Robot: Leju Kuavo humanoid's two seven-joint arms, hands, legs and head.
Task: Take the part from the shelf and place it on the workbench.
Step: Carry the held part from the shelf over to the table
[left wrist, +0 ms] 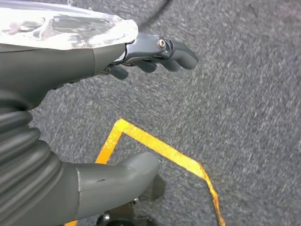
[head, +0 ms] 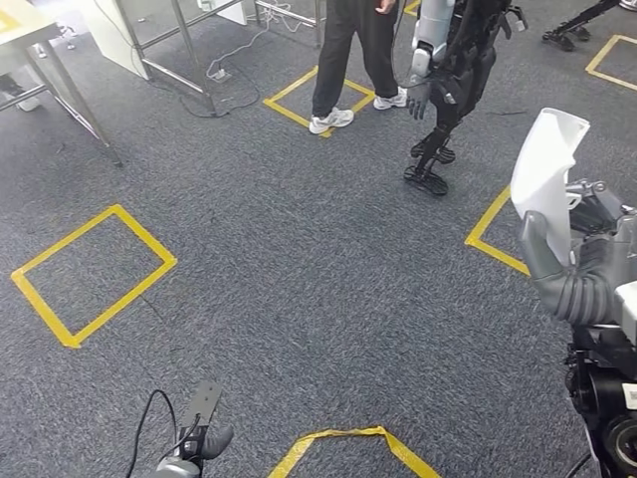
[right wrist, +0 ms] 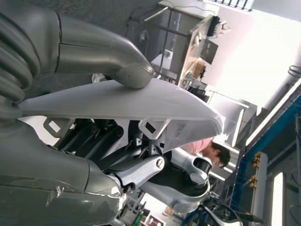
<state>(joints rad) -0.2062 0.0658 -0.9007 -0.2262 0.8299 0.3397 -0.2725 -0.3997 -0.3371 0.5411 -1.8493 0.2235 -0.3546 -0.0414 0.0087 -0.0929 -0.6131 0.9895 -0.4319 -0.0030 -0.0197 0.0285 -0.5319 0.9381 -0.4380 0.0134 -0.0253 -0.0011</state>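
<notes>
Head view showed the right hand (head: pixel 578 269) gripping a white curved plastic part (head: pixel 546 174) upright above its thumb; the left hand (head: pixel 197 438) hung empty, fingers apart.

We count one white part (head: pixel 546 169), held up in our right hand (head: pixel 559 274), and one free left hand (head: pixel 197 443) low over the carpet. We see five yellow tape outlines, among them two full squares (head: pixel 90 274). One person (head: pixel 347 60) and two other robots (head: pixel 447 70) stand beyond.
</notes>
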